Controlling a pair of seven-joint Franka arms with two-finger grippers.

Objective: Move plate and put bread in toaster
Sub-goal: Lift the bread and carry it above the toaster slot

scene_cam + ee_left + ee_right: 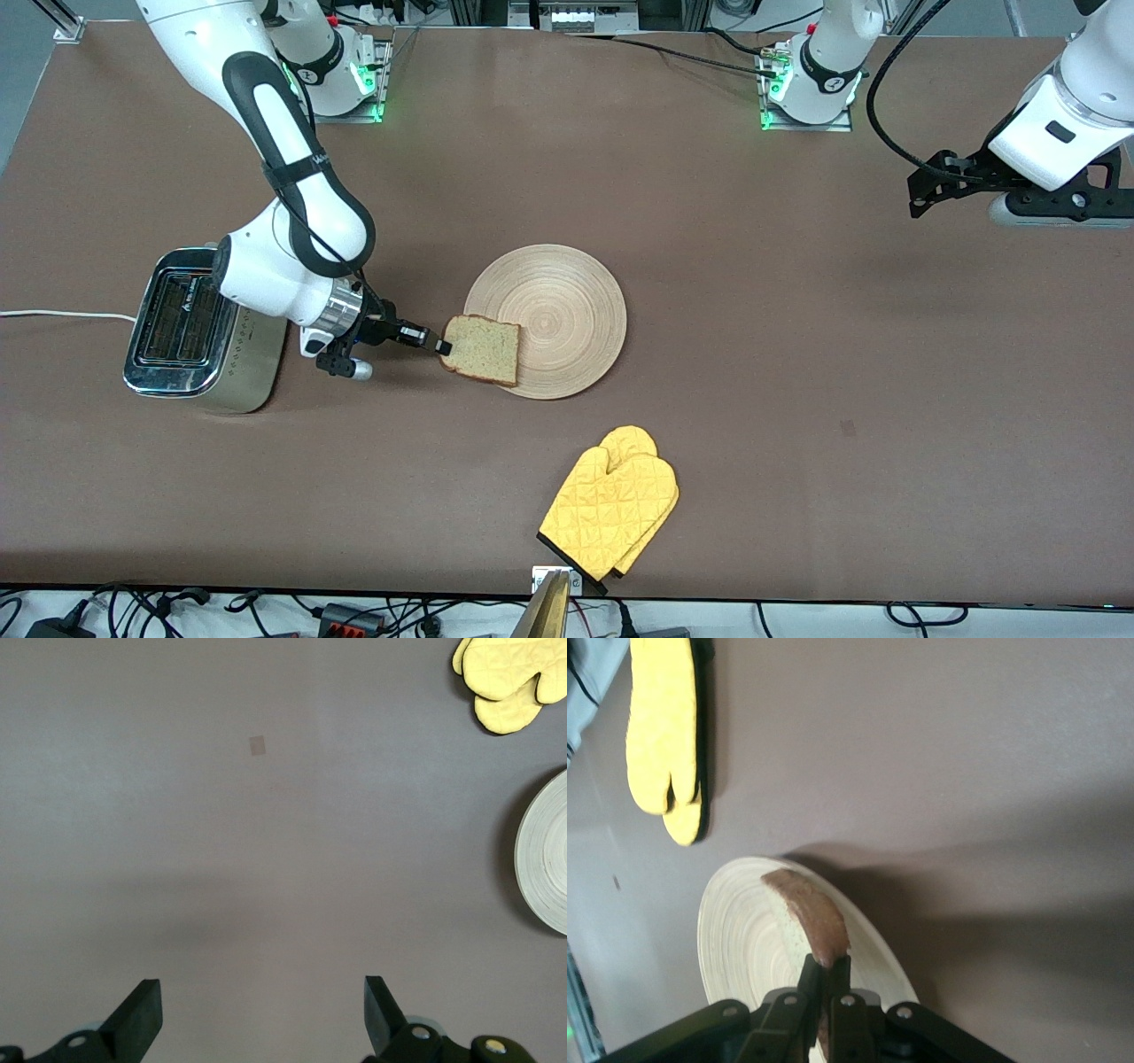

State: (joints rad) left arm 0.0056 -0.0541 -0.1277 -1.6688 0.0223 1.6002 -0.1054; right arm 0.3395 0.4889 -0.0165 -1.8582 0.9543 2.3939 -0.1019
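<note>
The round beige wooden plate (pixel 554 315) lies mid-table; it also shows in the right wrist view (pixel 744 930) and at the edge of the left wrist view (pixel 545 859). The bread (pixel 483 347) is a square slice with a brown crust, over the plate's edge toward the toaster. My right gripper (pixel 440 346) is shut on the bread's crust edge (pixel 815 921) and holds it at a slant. The toaster (pixel 190 332) stands at the right arm's end of the table, slots up. My left gripper (pixel 263 1014) is open and empty, high over bare table at the left arm's end.
A yellow oven mitt (pixel 611 509) lies near the table's front edge, nearer to the front camera than the plate; it also shows in the wrist views (pixel 666 735) (pixel 509 678). The toaster's white cord (pixel 62 314) runs off toward the table's end.
</note>
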